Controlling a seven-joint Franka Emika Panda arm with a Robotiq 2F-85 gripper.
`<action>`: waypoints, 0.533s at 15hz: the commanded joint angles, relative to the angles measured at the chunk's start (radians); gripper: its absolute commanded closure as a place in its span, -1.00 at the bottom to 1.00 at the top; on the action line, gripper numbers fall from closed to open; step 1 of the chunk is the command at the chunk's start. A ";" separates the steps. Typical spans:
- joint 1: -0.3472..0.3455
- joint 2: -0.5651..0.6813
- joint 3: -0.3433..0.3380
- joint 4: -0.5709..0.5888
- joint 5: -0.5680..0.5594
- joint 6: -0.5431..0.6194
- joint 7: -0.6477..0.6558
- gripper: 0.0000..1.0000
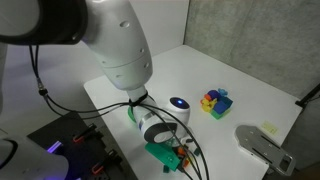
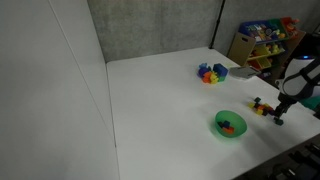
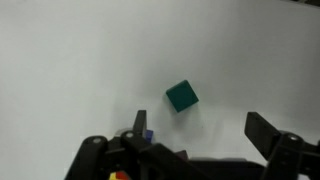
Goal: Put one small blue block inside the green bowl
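The green bowl [image 2: 230,124] sits near the table's front edge and holds a small red-orange piece. In an exterior view it shows partly under the arm [image 1: 162,152]. My gripper [image 2: 279,112] hangs to the right of the bowl, over a few small loose blocks [image 2: 260,106]. In the wrist view the gripper [image 3: 200,132] is open and empty. A teal-blue cube [image 3: 181,96] lies on the white table just beyond the fingers. A small blue block [image 3: 148,134] peeks out beside the left finger.
A cluster of coloured blocks [image 2: 211,73] lies farther back on the white table [image 2: 160,100] and shows in both exterior views [image 1: 215,101]. A grey object [image 1: 262,146] lies at the table's side. Shelves with toys [image 2: 262,40] stand beyond the table.
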 commanded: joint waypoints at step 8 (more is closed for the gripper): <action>-0.033 0.127 -0.001 0.091 -0.061 -0.011 0.014 -0.47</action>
